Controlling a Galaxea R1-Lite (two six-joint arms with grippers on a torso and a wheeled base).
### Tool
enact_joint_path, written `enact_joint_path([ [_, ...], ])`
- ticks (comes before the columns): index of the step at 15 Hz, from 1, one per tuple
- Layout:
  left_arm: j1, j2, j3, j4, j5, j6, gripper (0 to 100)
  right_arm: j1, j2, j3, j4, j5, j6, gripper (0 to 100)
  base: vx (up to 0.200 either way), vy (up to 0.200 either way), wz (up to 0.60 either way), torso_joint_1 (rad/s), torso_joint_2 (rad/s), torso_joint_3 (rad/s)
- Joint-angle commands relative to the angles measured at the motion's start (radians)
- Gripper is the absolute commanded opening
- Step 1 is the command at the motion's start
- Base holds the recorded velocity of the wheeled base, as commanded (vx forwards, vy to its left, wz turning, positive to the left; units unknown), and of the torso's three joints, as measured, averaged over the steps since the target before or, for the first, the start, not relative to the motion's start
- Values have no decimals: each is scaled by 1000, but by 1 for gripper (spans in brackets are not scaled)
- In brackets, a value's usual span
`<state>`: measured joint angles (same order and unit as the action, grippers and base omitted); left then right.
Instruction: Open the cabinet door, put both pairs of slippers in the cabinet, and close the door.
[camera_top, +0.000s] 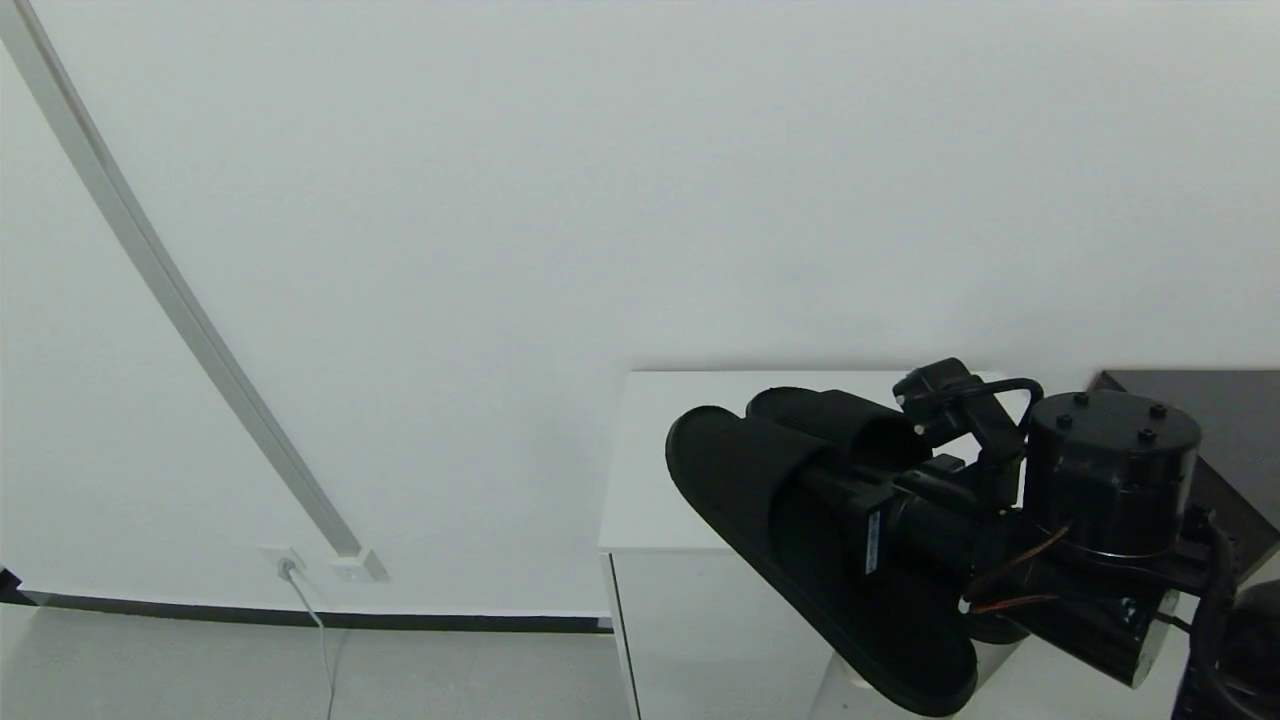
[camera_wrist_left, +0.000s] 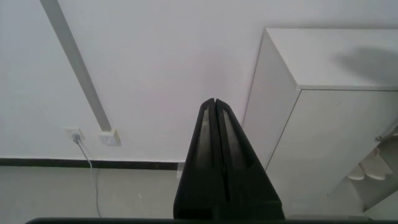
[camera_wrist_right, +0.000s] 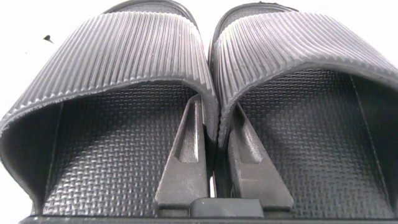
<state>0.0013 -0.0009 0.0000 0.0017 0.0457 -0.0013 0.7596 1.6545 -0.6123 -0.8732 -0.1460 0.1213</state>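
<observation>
The black slippers (camera_top: 800, 520) hang tilted in the lower right of the head view, in front of the white cabinet (camera_top: 650, 470), which stands against the wall (camera_top: 600, 200). The right pincer (camera_wrist_right: 215, 107) pinches the pair by their touching inner sides, one finger (camera_wrist_right: 183, 162) inside each slipper. The left pincer (camera_wrist_left: 214, 106) is pressed together with nothing in it, pointing at the wall beside the cabinet. White slippers (camera_wrist_left: 372, 167) lie inside the cabinet.

We see 2 black slippers (camera_wrist_right: 124, 81) of matt rubbery material, straps ribbed, footbeds pebbled; the white cabinet (camera_top: 660, 480) at lower centre looks smooth, faintly satin.
</observation>
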Motion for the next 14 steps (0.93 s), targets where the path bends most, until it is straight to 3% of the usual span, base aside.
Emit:
enact_joint_path([
  [1,0,1,0,0,0,-2,0,1,8,0,-1,-1,0,0,-200,0,0,12,12,2],
  [4,0,1,0,0,0,0,0,1,11,6,-1,-3,0,0,-200,0,0,-14,-1,6],
  [13,0,1,0,0,-1,0,0,4,18,14,-3,-6,0,0,0,0,0,0,0,0],
  [14,0,1,0,0,0,0,0,4,18,16,-3,-6,0,0,0,-200,0,-2,2,12],
])
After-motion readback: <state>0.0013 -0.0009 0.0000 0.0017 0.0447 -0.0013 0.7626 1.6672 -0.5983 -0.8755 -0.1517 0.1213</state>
